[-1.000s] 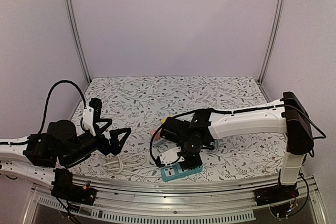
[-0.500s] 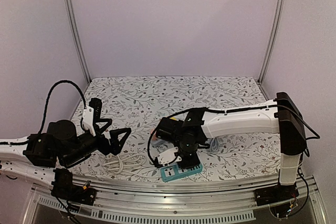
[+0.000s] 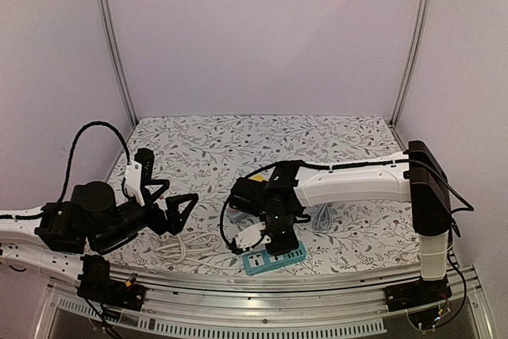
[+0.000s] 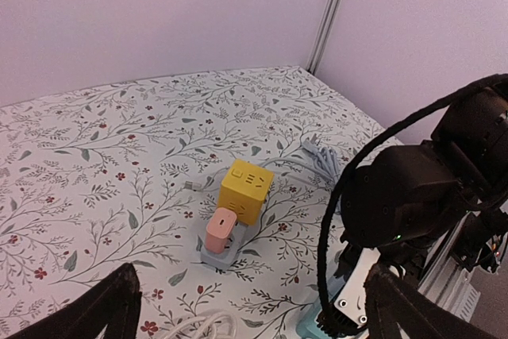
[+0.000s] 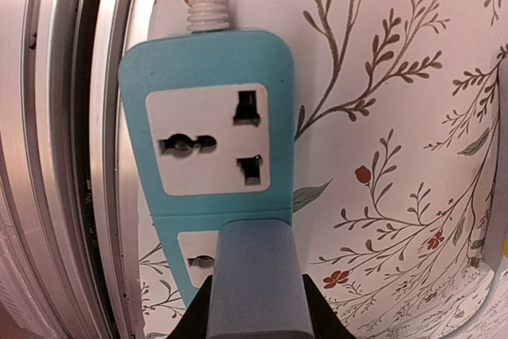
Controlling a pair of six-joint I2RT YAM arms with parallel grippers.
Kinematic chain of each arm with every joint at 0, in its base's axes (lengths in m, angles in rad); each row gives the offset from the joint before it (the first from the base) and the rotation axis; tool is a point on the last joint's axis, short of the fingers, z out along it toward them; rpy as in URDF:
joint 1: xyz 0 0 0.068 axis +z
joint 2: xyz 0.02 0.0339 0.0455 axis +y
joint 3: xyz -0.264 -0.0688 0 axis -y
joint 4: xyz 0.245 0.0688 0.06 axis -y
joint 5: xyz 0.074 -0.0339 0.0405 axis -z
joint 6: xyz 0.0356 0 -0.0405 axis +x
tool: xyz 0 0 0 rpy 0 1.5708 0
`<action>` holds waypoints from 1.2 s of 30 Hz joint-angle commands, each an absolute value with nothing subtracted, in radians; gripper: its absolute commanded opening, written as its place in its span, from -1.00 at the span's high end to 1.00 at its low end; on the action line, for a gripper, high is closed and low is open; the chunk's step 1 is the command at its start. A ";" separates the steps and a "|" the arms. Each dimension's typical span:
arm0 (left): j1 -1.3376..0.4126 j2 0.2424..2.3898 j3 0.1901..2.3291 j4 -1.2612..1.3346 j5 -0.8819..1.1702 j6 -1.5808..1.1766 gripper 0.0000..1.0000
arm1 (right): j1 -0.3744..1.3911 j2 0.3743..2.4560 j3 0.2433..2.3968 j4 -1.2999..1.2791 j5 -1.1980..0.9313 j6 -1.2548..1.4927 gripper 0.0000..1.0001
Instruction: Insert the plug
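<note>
One left end effector (image 3: pixel 178 198) hangs released at nine o'clock over the floral-cloth table (image 3: pixel 238 136). One yellow plastic cube socket (image 4: pixel 247 189) and one pink rounded adapter (image 4: pixel 221 232) sit mid-table. One right end effector (image 3: pixel 274 240) is clenched on a single smooth grey-blue rectangular plug (image 5: pixel 255 275). The plug partly covers the second of two sockets on the one teal plastic power strip (image 5: pixel 206 93) at six o'clock.

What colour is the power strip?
The strip is teal with white sockets; right wrist view shows best.
</note>
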State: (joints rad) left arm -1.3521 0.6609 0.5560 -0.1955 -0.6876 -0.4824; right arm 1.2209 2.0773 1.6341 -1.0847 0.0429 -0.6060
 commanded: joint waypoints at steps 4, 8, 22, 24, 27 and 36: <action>-1.365 0.658 0.537 -0.184 -0.681 -0.473 -0.96 | 1.233 2.172 1.560 -0.982 0.075 -0.578 0.27; -1.365 0.660 0.538 -0.183 -0.681 -0.473 -0.96 | 1.233 2.129 1.540 -0.952 0.122 -0.572 -0.01; -1.364 0.662 0.535 -0.181 -0.685 -0.473 -0.96 | 1.234 1.979 1.496 -0.906 0.190 -0.579 -0.72; -1.365 0.660 0.535 -0.180 -0.687 -0.473 -0.96 | 1.235 1.961 1.491 -0.902 0.197 -0.574 -0.72; -1.366 0.659 0.533 -0.180 -0.690 -0.471 -0.96 | 1.235 1.933 1.477 -0.900 0.207 -0.565 -0.72; -1.364 0.660 0.529 -0.175 -0.696 -0.470 -0.96 | 1.235 1.828 1.381 -0.863 0.234 -0.514 -0.76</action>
